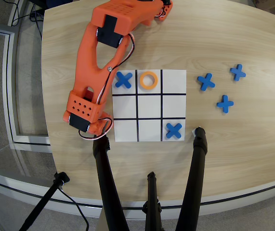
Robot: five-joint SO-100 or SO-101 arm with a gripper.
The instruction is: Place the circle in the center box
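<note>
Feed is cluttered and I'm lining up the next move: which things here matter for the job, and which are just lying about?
Job:
- orange ring, top-middle cell
- center box, empty
- arm; jaws hidden under it

Lying about:
- blue crosses on board: top-left, bottom-right
- three blue crosses off board, right
- black tripod legs

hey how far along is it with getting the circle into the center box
Not done: the center box is bare. The only orange circle in view lies in the top middle cell. The arm reaches down left of the board; its gripper isn't visible, so nothing is clearly in hand.
</note>
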